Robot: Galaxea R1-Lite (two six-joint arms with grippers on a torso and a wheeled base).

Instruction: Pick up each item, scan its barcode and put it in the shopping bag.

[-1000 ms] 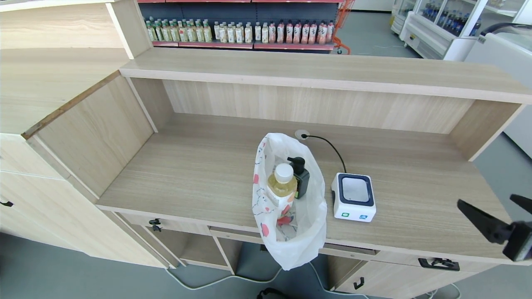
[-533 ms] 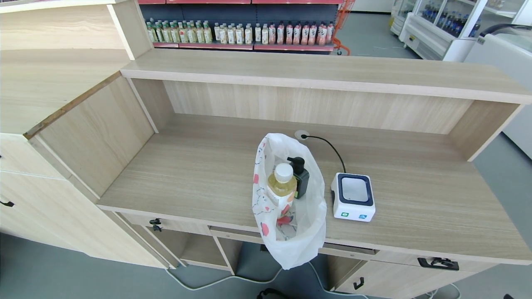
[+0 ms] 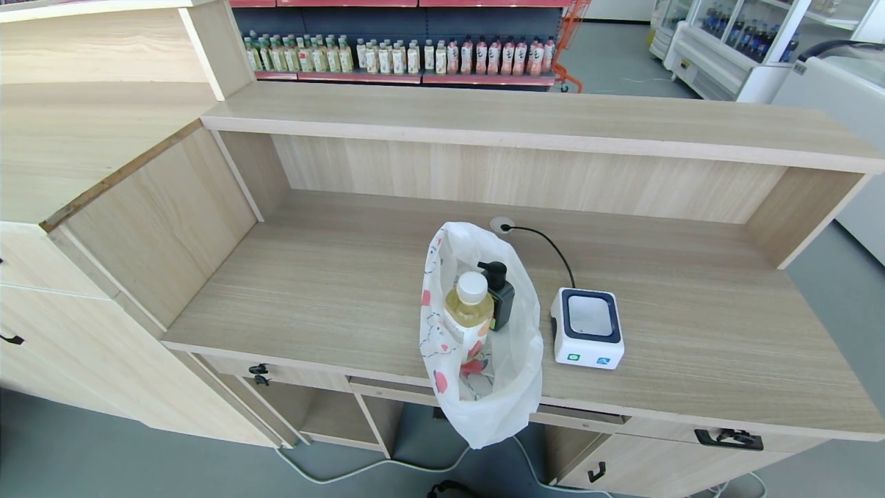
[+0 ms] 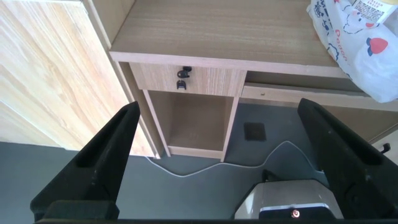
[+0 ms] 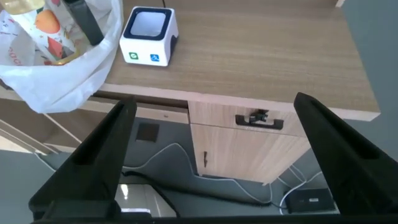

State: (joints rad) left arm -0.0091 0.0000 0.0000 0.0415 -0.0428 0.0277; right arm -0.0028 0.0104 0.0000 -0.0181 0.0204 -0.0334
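On the counter (image 3: 325, 290): the bag (image 3: 520, 377) sits at the front edge, mouth open, its bottom hanging over the edge.
Bottle (image 3: 469, 310): upright in the bag, white cap up, yellowish drink inside.
Pump bottle (image 3: 502, 299): dark, upright, just behind the bottle and touching it, also in the bag.
Scanner (image 3: 588, 328): white box with a dark-framed window facing up, just beside the bag on the robot's right, not touching it.
Cable (image 3: 553, 245): black, runs from behind the scanner back to a round port in the counter.
Left gripper (image 4: 219, 107): fingers spread wide, nothing between them; it hangs low in front of the counter, facing the open cubby (image 4: 196, 124) under the drawer lock (image 4: 181, 77).
Right gripper (image 5: 216, 102): fingers wide apart too, nothing held; it is out in front of the counter edge, facing the drawer handle (image 5: 259, 118), with scanner and bag beyond.
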